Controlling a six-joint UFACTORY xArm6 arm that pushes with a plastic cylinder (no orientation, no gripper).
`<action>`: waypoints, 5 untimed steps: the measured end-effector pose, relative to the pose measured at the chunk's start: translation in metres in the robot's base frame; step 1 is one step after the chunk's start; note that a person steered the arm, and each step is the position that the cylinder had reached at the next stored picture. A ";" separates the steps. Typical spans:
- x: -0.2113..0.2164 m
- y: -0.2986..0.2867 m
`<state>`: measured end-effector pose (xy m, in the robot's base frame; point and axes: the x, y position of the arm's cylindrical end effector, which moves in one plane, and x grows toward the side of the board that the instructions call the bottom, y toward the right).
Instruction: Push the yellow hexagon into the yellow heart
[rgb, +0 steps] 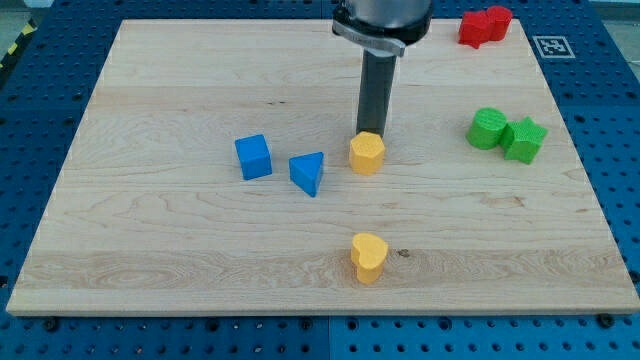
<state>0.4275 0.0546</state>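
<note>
Yellow hexagon (367, 153): squat faceted prism, no evident long axis, mid-board, flat face up. My tip (373, 133): bare rod without jaws, touching its top-side edge. Yellow heart (368, 257): directly below, well apart, point toward the view's bottom.

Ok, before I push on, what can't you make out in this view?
- My tip: its very end sits behind the yellow hexagon; contact cannot be told.
- Arm: cut off by the view's top.
- Red blocks: touching, shapes unclear.
- Yellow heart: fully visible.
</note>
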 end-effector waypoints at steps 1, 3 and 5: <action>0.021 -0.003; 0.029 -0.018; 0.085 -0.018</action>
<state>0.5125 0.0366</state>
